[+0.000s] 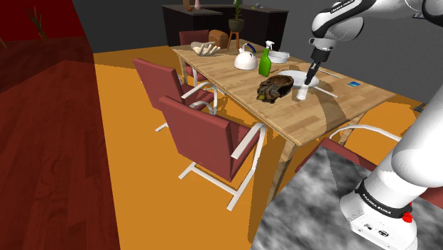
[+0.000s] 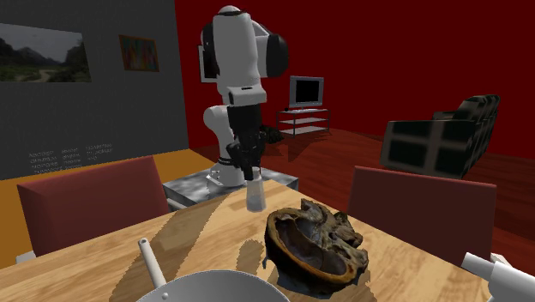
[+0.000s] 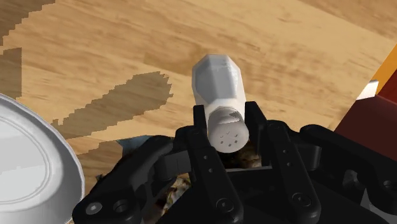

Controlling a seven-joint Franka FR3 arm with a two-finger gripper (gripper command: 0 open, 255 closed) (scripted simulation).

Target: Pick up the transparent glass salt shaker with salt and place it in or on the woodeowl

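- A home: a dining room that opens onto a living area.
- A wooden dining table point(image 1: 312, 117) has red chairs point(image 1: 206, 138) drawn up along its nine o'clock side in the shoulder view, and a white kettle point(image 1: 245, 58) stands on it.
- At twelve o'clock in that view, a potted plant stands on a wooden stool in front of a dark sideboard point(image 1: 206, 18).
- In the second exterior view, a television point(image 2: 306, 89) sits at one o'clock, a black sofa point(image 2: 441, 137) at three o'clock and framed pictures point(image 2: 43, 53) at ten o'clock.
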